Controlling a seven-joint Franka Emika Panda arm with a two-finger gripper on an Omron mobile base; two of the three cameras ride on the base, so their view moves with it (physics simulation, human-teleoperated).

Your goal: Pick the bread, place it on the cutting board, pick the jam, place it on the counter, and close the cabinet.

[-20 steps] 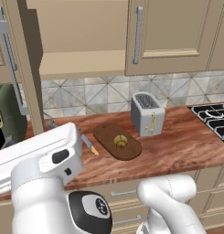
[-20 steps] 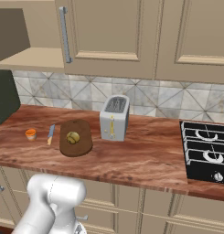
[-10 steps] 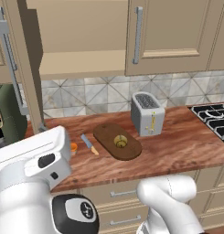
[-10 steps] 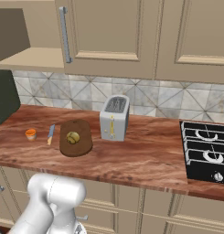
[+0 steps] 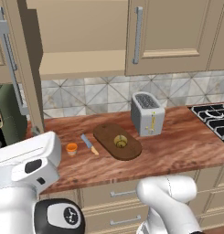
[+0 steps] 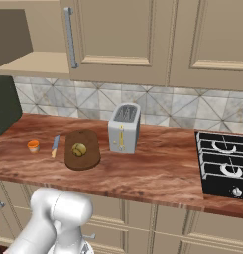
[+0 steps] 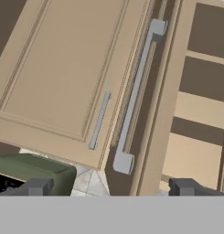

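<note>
**Facing the open cabinet door**

Pointing at the cabinet [image 7: 63,73], the gripper [image 7: 109,187] is holding its finger tips wide apart with nothing between them, the door's grey bar handle [image 7: 134,96] probably just ahead. Below, the bread [image 6: 79,148] is sitting on the cutting board [image 6: 88,159], and the jam [image 6: 33,145] is standing on the counter [image 6: 157,173] left of a knife [image 6: 54,145].

The counter [image 6: 157,173] is reddish, streaky wood grain with a slight sheen. The cutting board [image 6: 86,158] is darker, matt wood. The cabinet [image 5: 177,32] has smooth, matt beige panels with a grey, metal-looking bar handle [image 7: 136,93]. The toaster [image 6: 124,126] looks like brushed grey metal.
</note>
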